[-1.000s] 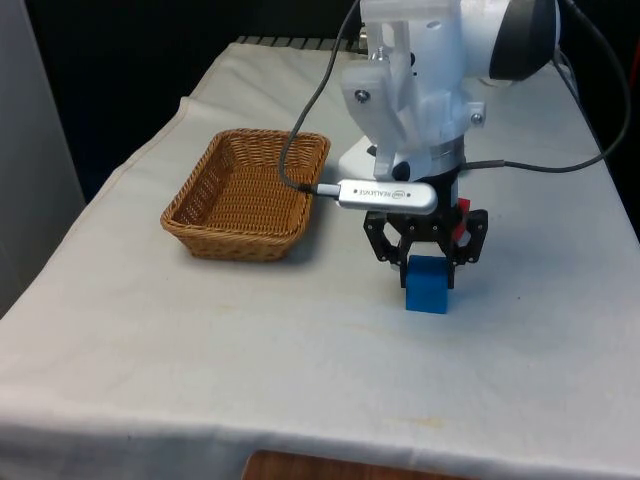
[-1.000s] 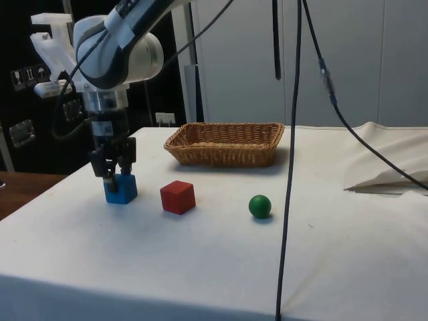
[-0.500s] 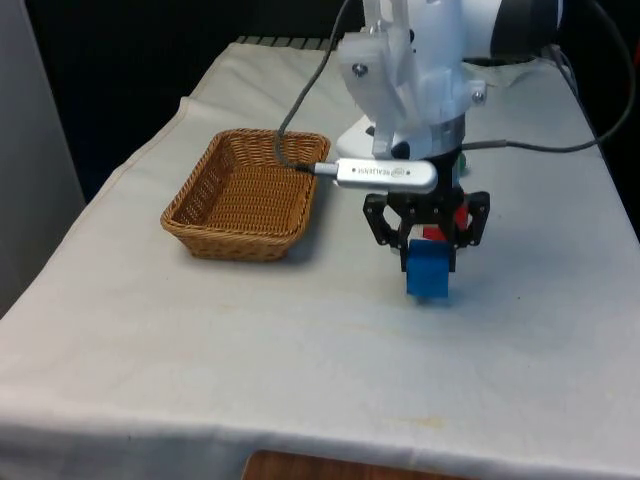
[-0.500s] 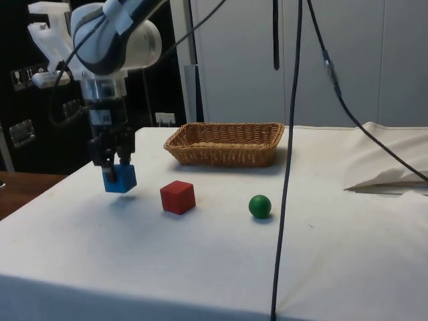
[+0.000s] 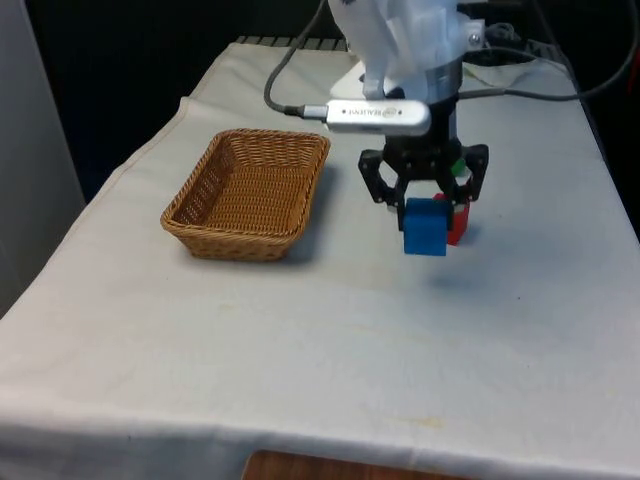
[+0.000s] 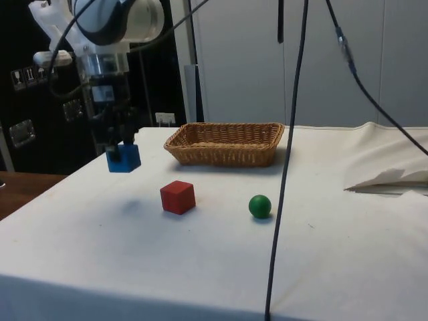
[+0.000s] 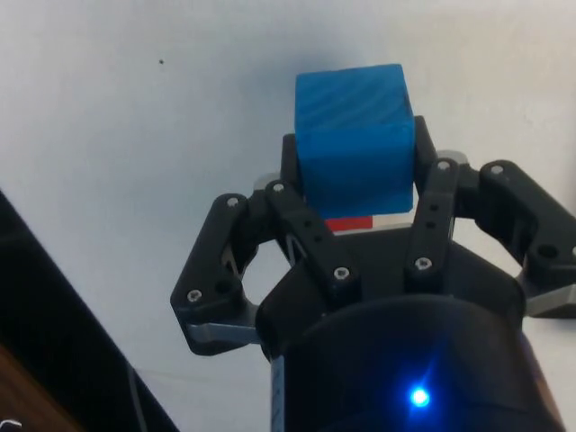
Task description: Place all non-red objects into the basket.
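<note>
In the front view the blue cube (image 5: 425, 226) and the gripper (image 5: 424, 200) holding it cover most of the red cube (image 5: 457, 224), leaving a red strip at the blue cube's side, and the green ball (image 5: 459, 170) is a sliver behind one finger. In the wrist view the red cube (image 7: 349, 223) is a thin band under the blue cube (image 7: 355, 137). The arm (image 6: 107, 27) is cut off above the gripper (image 6: 117, 144) in the side view.

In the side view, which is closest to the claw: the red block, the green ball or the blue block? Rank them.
1. Blue block: held in the gripper, above the table.
2. Red block: on the cloth, next along.
3. Green ball: on the cloth, beyond the red block.
</note>
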Robot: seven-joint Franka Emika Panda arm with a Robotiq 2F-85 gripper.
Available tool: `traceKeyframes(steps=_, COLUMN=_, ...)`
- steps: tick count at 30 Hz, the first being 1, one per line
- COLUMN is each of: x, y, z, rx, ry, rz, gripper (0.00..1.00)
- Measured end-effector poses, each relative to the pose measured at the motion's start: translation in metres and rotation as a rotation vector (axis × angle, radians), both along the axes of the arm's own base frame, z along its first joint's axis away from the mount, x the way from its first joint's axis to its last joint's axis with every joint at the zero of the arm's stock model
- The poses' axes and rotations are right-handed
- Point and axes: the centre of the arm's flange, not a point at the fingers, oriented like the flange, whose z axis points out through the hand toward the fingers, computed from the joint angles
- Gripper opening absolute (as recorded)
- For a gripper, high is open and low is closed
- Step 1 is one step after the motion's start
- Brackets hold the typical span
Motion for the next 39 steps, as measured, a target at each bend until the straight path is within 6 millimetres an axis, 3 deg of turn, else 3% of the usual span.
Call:
traceKeyframes(steps=20, x=-0.038, y=-0.03, z=0.049, rx=0.009, ry=-0.005, rz=0.02, gripper=0.5)
traceKeyframes(steps=39, x=-0.058, y=-0.071, z=0.065, rx=0.0, ry=-0.046, rz=0.096, gripper=0.5)
